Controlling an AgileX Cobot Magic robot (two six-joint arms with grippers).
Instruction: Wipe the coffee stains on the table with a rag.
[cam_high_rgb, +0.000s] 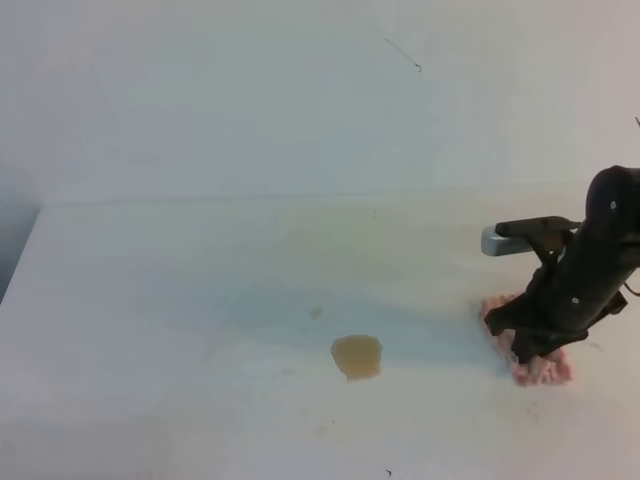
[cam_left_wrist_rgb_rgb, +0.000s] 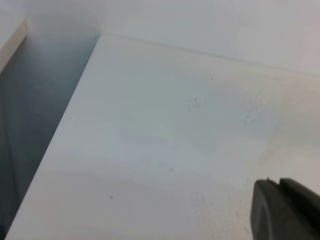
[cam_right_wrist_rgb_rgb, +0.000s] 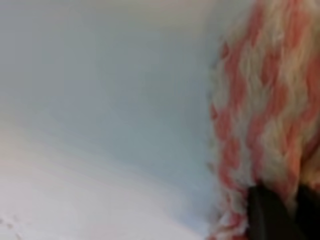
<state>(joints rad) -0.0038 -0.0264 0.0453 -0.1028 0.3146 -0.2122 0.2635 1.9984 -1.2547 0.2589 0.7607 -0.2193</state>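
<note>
Right end effector (cam_high_rgb: 528, 352) down on the rag (cam_high_rgb: 545, 370)!
Wrist view alone showed fuzzy pink-white stripes bunched between its fingers; overhead showed the coffee stain (cam_high_rgb: 357, 356), tan, well apart.

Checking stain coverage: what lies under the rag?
Only the white table shows around the rag; the coffee stain sits apart, uncovered. Directly beneath the rag is hidden.

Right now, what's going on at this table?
The right gripper is down on the pink-and-white rag at the right side of the white table, its fingers pressed into the fuzzy cloth. Whether it has gripped the rag is unclear. The coffee stain sits untouched near the middle, well left of the rag. The left gripper stays off to the side, over bare tabletop.
</note>
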